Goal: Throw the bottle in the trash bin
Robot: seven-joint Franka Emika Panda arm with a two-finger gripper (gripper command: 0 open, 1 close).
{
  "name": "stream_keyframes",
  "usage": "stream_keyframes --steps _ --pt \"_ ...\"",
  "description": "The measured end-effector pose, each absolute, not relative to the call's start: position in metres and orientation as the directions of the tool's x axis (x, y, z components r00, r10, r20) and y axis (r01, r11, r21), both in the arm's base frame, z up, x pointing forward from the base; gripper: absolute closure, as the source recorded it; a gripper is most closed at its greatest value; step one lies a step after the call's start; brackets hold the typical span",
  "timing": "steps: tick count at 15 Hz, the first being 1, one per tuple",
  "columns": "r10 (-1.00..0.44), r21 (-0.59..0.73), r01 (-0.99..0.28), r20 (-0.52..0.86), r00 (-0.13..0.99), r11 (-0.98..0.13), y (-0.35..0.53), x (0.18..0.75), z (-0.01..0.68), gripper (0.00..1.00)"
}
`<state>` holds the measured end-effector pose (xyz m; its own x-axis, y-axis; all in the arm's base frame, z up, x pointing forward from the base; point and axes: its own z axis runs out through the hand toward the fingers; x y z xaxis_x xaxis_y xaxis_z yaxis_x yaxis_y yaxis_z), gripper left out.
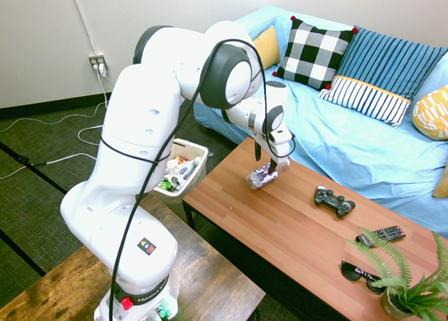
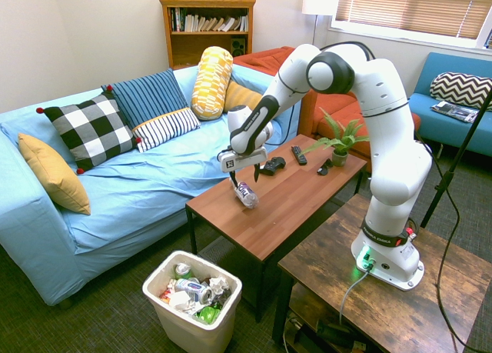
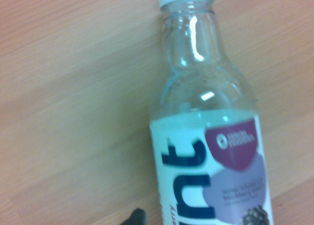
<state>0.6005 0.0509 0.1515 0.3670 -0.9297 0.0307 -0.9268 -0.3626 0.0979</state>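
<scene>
A: "Nearest us in the second exterior view, what did we see?"

B: "We saw the cream-white rectangular plastic trash bin (image 2: 164, 298) on the floor, with wrappers, cans and crumpled paper (image 2: 192, 293) inside."

A: "And beyond it?"

B: "We had the reddish-brown wooden coffee table (image 2: 269, 222). The clear plastic bottle with the purple and white label (image 2: 245, 194) lay on its side there, outside the bin."

A: "Did we have hold of it?"

B: "No, our white two-finger gripper (image 2: 246, 180) was open, fingers apart, just over the bottle. Whether a finger touched it, we couldn't tell."

A: "Farther along?"

B: "We spotted the black game controller (image 2: 272, 166), dark sunglasses (image 2: 325, 167), black remote (image 2: 299, 155) and green potted fern (image 2: 339, 140). Behind everything, we saw the orange-brown wooden bookcase (image 2: 206, 41) against the wall."
</scene>
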Motion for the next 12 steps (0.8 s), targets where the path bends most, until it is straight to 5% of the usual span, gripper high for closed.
stream_keyframes --steps 3,4,12 --pt "-0.935 0.127 -0.930 0.036 0.353 -0.346 0.048 0.614 0.124 0.00" --pt "-0.938 0.134 -0.932 0.036 0.345 -0.338 0.045 0.617 0.118 1.00" --pt "-0.943 0.142 -0.935 0.022 0.331 -0.325 0.036 0.625 0.102 1.00"
